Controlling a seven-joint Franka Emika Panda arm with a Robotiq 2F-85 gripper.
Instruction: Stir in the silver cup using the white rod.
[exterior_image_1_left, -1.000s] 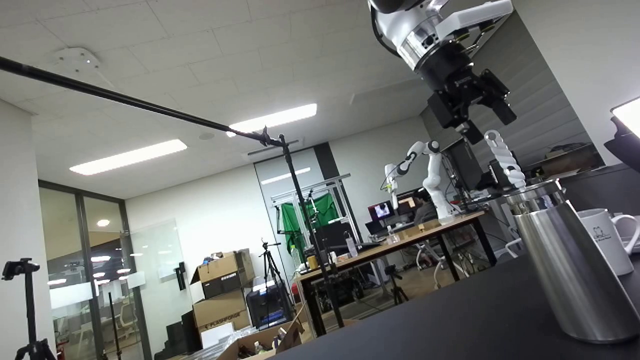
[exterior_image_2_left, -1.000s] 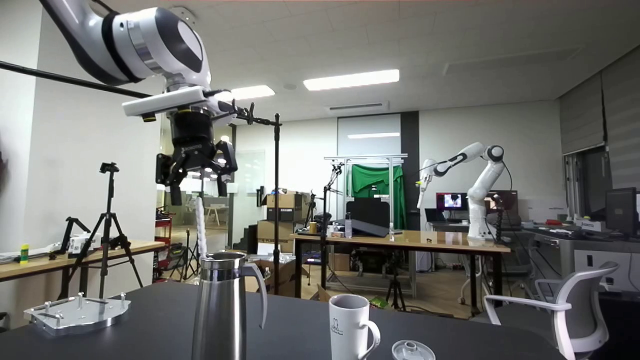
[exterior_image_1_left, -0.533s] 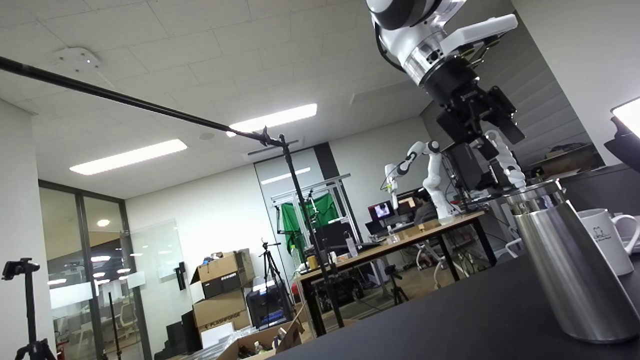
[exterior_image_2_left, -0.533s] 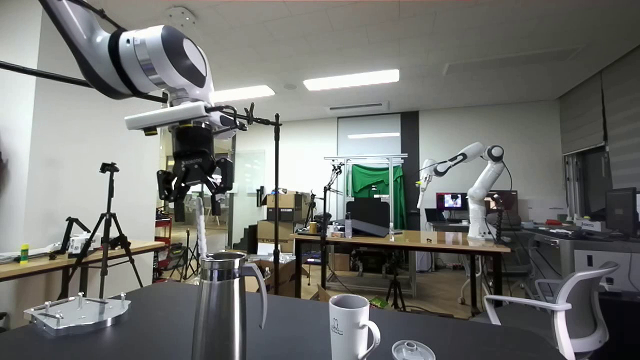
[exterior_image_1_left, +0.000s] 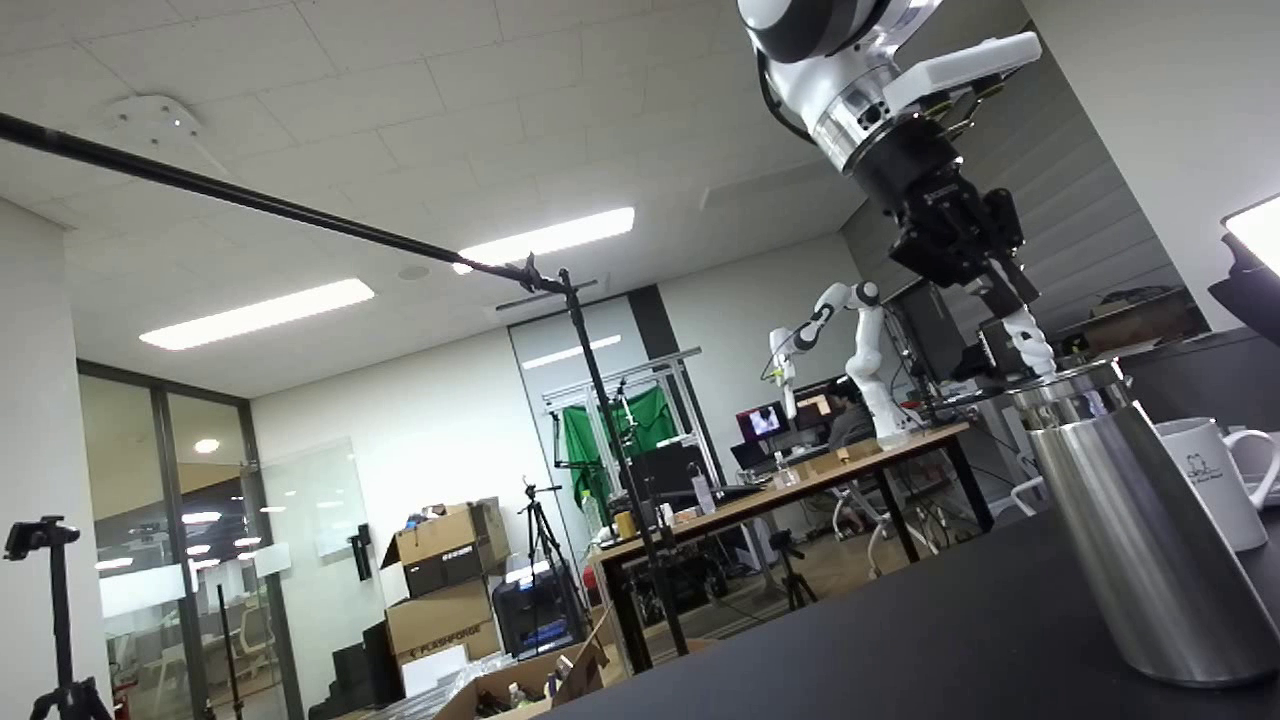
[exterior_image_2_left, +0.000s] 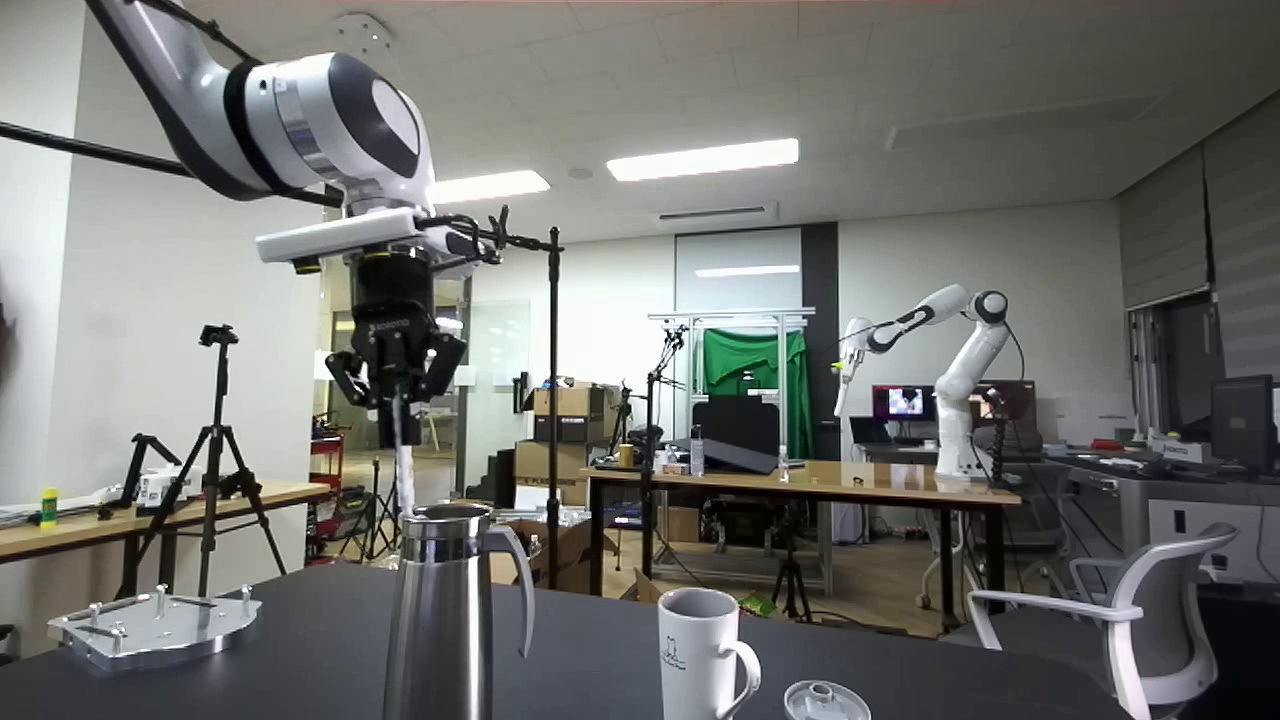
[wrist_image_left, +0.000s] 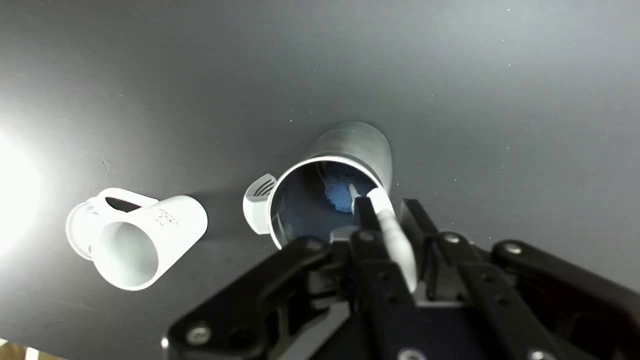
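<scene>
The silver cup (exterior_image_1_left: 1150, 540) stands on the dark table and appears in both exterior views and the wrist view. The white rod (exterior_image_2_left: 405, 480), a twisted pale stick, leans in the cup with its upper part above the rim. My gripper (exterior_image_2_left: 399, 438) is above the cup, its fingers closed around the rod's upper end. Seen from the wrist, the rod (wrist_image_left: 399, 246) runs between the fingers, along the left one; a narrow space shows beside the right fingertip. Blue material (wrist_image_left: 337, 194) lies inside the cup (wrist_image_left: 357, 137), near a thin pale tip, perhaps a reflection.
A white mug (exterior_image_2_left: 690, 640) with a handle stands beside the cup, with a round lid (exterior_image_2_left: 825, 702) next to it. Toward the cup's mug side juts its handle (exterior_image_2_left: 520, 585). A metal plate with posts (exterior_image_2_left: 155, 625) lies on the table's other side.
My gripper has come down over the rod's top and its fingers have closed from wide apart to around it. The rod has shifted slightly. Cup and mug have stayed put.
</scene>
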